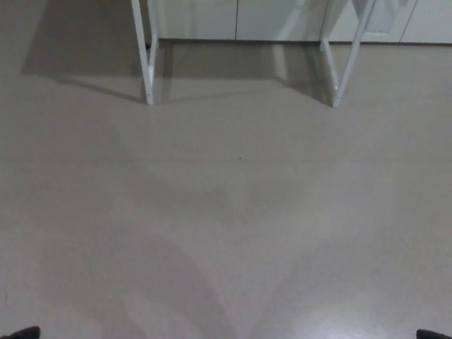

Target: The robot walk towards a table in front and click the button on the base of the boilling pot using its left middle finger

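Grey floor (pixel 233 212), white table legs (pixel 145 63); fingers unreadable

Big grey floor (pixel 233 212) fills most of view. Two white table legs (pixel 143 56) stand at top, one left, one right (pixel 346 60), well apart. Pale cupboard doors (pixel 233 18) behind legs. Soft shadows on floor. Tiny black bits at both bottom corners (pixel 20 332), too small to tell.
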